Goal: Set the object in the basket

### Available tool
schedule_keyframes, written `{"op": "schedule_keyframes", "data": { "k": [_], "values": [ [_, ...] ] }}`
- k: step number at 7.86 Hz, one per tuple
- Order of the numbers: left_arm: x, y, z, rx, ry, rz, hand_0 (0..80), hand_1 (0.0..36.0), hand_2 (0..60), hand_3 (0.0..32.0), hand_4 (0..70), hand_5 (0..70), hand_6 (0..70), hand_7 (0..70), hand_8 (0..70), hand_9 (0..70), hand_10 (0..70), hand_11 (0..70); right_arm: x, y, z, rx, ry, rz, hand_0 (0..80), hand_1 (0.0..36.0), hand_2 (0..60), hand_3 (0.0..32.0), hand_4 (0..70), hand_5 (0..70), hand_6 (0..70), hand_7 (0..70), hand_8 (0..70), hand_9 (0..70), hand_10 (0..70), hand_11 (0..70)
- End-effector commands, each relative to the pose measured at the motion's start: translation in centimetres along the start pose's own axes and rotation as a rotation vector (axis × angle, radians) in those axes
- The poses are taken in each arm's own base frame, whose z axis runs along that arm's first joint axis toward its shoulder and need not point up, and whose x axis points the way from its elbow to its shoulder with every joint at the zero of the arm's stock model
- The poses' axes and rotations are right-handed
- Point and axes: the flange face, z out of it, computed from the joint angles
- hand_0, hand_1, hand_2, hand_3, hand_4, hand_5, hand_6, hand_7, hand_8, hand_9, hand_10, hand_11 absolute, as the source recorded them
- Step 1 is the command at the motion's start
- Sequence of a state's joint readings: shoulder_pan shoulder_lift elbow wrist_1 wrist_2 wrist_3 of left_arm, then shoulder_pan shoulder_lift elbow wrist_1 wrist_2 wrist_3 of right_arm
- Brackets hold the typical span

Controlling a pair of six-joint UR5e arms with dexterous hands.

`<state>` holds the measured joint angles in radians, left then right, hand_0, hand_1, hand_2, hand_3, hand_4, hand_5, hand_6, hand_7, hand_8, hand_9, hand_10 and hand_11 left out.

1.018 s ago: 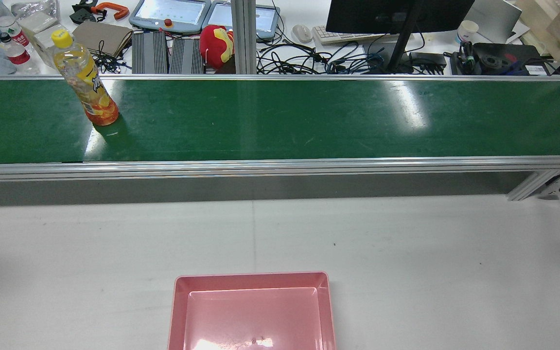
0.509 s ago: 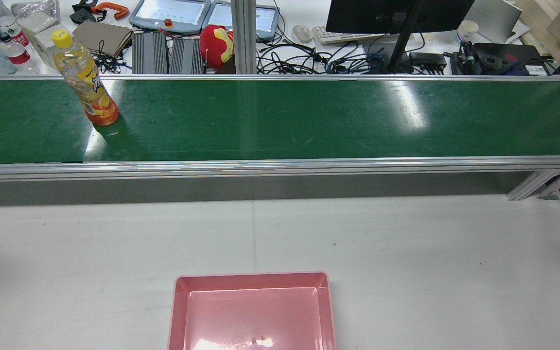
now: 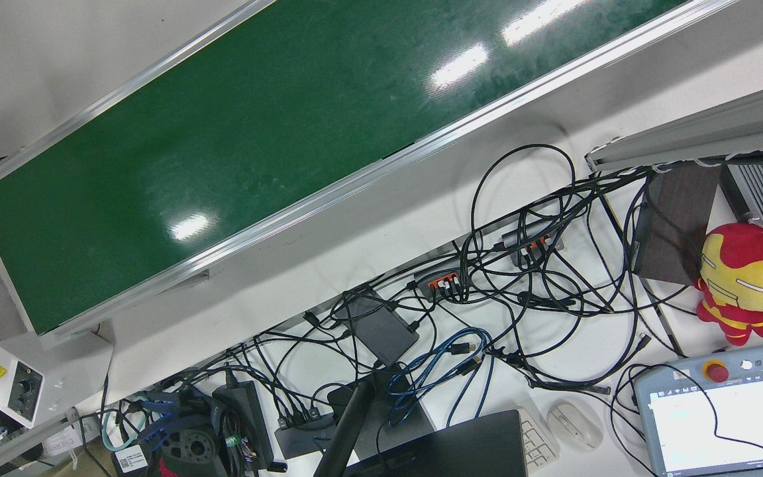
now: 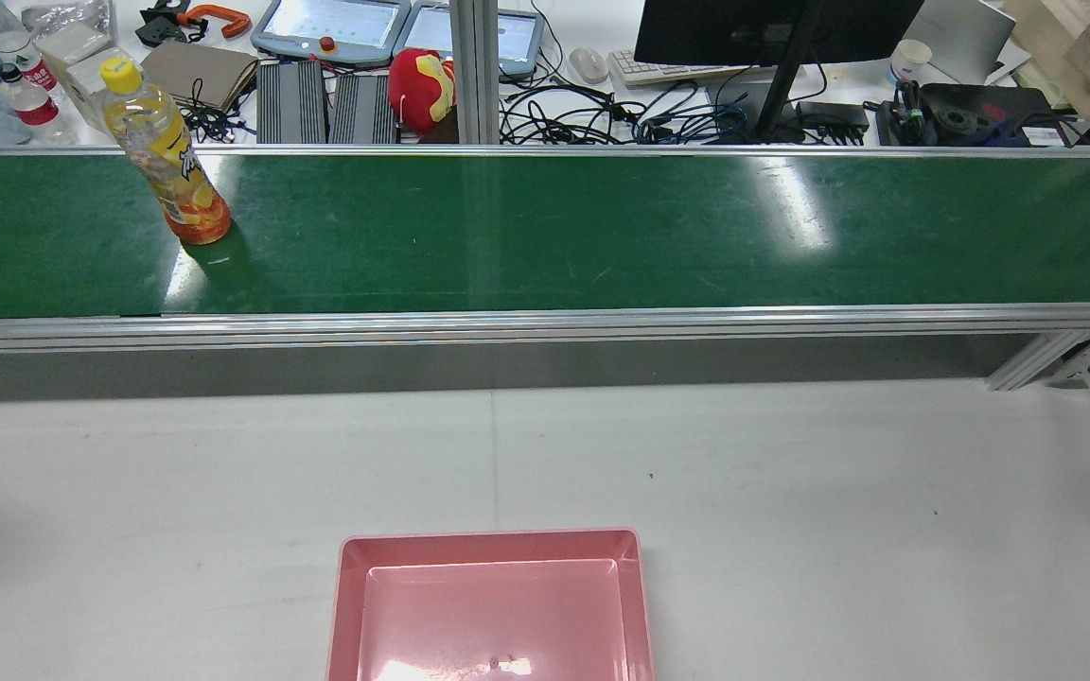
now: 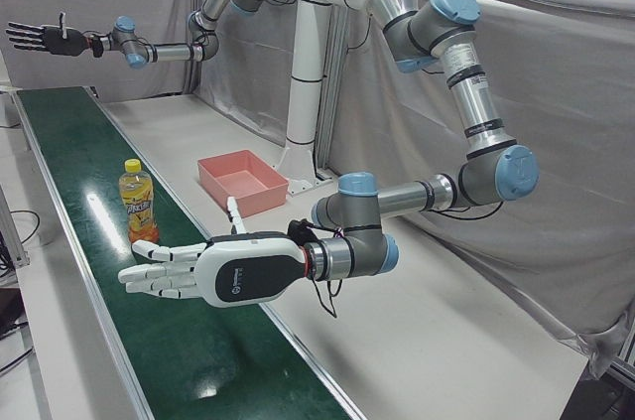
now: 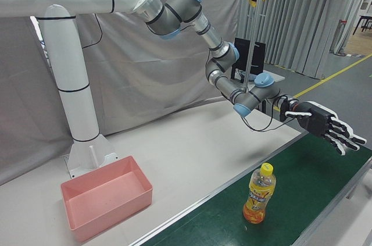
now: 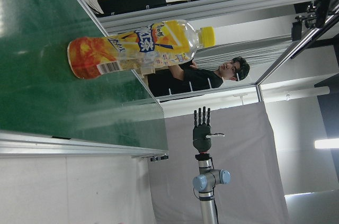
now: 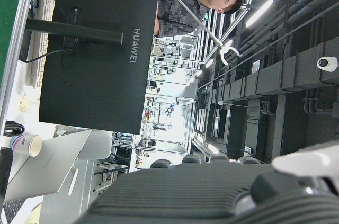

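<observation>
An orange drink bottle (image 4: 167, 156) with a yellow cap stands upright on the green conveyor belt (image 4: 545, 236), far left in the rear view. It also shows in the left-front view (image 5: 138, 202), the right-front view (image 6: 258, 195) and the left hand view (image 7: 137, 48). The pink basket (image 4: 488, 539) sits empty on the white table, also seen in the left-front view (image 5: 230, 194) and the right-front view (image 6: 110, 211). My left hand (image 5: 203, 274) hovers open over the belt, a short way from the bottle, palm flat. My right hand (image 5: 40, 38) is open, high above the belt's far end.
A desk behind the belt holds cables (image 4: 602, 118), a monitor (image 4: 772, 28), teach pendants (image 4: 332, 26), a red plush toy (image 4: 422, 85) and water bottles (image 4: 20, 76). A person (image 7: 196, 75) stands beyond the belt. The belt has raised aluminium rails (image 4: 545, 326).
</observation>
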<state>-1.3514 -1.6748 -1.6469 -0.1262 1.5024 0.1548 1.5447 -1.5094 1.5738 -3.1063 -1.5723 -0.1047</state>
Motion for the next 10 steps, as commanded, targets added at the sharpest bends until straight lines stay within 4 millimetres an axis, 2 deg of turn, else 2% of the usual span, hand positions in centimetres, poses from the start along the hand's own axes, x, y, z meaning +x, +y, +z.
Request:
{"op": "schedule_keyframes", "data": {
  "k": [1, 2, 3, 4, 5, 6, 9, 10],
  "values": [
    [-4.5, 2.8, 0.7, -0.006, -0.086, 0.054, 62.2, 14.0, 0.0, 0.0, 4.3, 23.9, 0.0, 0.0, 4.5, 6.1, 8.1, 14.1, 0.0, 0.0, 0.0, 0.0, 0.0, 0.0, 0.0, 0.0, 0.0, 0.0, 0.0, 0.0, 0.0, 0.0, 0.0, 0.0, 0.0, 0.0],
    [-6.7, 3.6, 0.8, 0.012, -0.131, 0.072, 62.9, 14.6, 0.0, 0.0, 4.3, 24.4, 0.0, 0.0, 4.7, 6.3, 8.1, 14.2, 0.0, 0.0, 0.0, 0.0, 0.0, -0.001, 0.0, 0.0, 0.0, 0.0, 0.0, 0.0, 0.0, 0.0, 0.0, 0.0, 0.0, 0.0],
    [-8.8, 3.7, 0.9, 0.03, -0.172, 0.09, 59.7, 12.7, 0.0, 0.0, 4.2, 25.0, 0.0, 0.0, 4.8, 6.4, 7.8, 13.5, 0.0, 0.0, 0.0, 0.0, 0.0, -0.001, 0.0, 0.0, 0.0, 0.0, 0.0, 0.0, 0.0, 0.0, 0.0, 0.0, 0.0, 0.0],
    [-11.2, 4.4, 1.6, 0.02, -0.211, 0.123, 53.8, 7.8, 0.0, 0.0, 3.4, 25.1, 0.0, 0.0, 4.2, 5.7, 7.1, 12.0, 0.0, 0.0, 0.0, 0.0, 0.0, -0.001, 0.0, 0.0, 0.0, 0.0, 0.0, 0.0, 0.0, 0.0, 0.0, 0.0, 0.0, 0.0],
    [-12.1, 4.7, 2.3, 0.02, -0.222, 0.13, 52.0, 6.2, 0.0, 0.0, 2.6, 24.9, 0.0, 0.0, 4.3, 5.9, 6.9, 11.5, 0.0, 0.0, 0.0, 0.0, 0.0, -0.001, 0.0, 0.0, 0.0, 0.0, 0.0, 0.0, 0.0, 0.0, 0.0, 0.0, 0.0, 0.0],
    [-12.3, 5.1, 3.7, 0.012, -0.218, 0.116, 53.3, 8.0, 0.0, 0.0, 2.6, 25.2, 0.0, 0.0, 4.4, 6.2, 7.3, 12.3, 0.0, 0.0, 0.0, 0.0, 0.0, -0.001, 0.0, 0.0, 0.0, 0.0, 0.0, 0.0, 0.0, 0.0, 0.0, 0.0, 0.0, 0.0],
    [-11.1, 5.7, 5.0, 0.021, -0.06, 0.103, 56.8, 11.5, 0.0, 0.0, 3.6, 26.0, 0.0, 0.0, 4.6, 6.6, 8.6, 14.5, 0.0, 0.0, 0.0, 0.0, 0.0, -0.001, 0.0, 0.0, 0.0, 0.0, 0.0, 0.0, 0.0, 0.0, 0.0, 0.0, 0.0, 0.0],
    [-12.1, 6.2, 5.2, 0.012, -0.048, 0.096, 57.2, 12.0, 0.0, 0.0, 3.6, 25.0, 0.0, 0.0, 4.6, 6.4, 8.8, 14.8, 0.0, 0.0, 0.0, 0.0, 0.0, 0.0, 0.0, 0.0, 0.0, 0.0, 0.0, 0.0, 0.0, 0.0, 0.0, 0.0, 0.0, 0.0]
  ]
}}
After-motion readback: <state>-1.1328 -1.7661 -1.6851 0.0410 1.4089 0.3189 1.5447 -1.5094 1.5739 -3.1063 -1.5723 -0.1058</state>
